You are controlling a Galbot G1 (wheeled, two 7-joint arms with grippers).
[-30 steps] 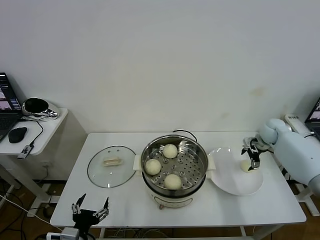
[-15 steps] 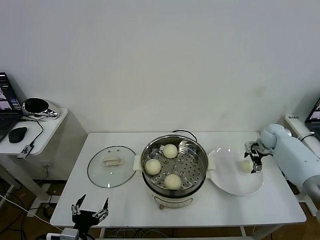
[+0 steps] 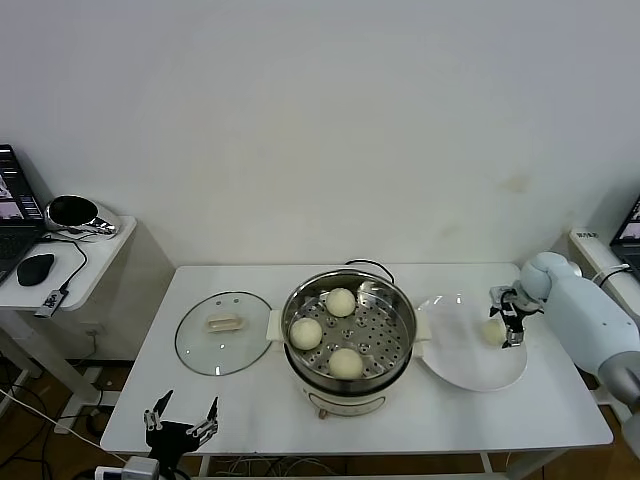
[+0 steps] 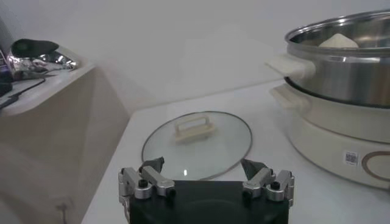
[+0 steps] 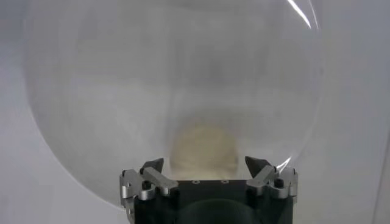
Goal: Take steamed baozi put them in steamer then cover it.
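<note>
Right gripper (image 3: 508, 318) is positioned over the plate (image 3: 455, 362) at the table's (image 3: 560, 420) right side, jaws spread wide, nothing grasped. The last baozi (image 3: 491, 331) is seen on the plate right at the fingertips; in the right wrist view that baozi (image 5: 203, 150) sits between the open fingers (image 5: 152, 167), contact cannot be told.

Three baozi are already placed on the perforated tray of the steamer (image 3: 347, 335): one at the back (image 3: 341, 302), one on the left (image 3: 306, 333), one at the front (image 3: 346, 363). The steamer is located at table centre, uncovered, plate touching or just beside its right handle.

The cover (image 3: 222, 332) is laid flat on the table left of the steamer, handle up, just beside the pot's left handle.

Left gripper (image 3: 181, 420) is parked at the front-left table edge, jaws released and empty. In the left wrist view, the cover (image 4: 196, 143) is seen just ahead of it, steamer (image 4: 341, 109) beside.
</note>
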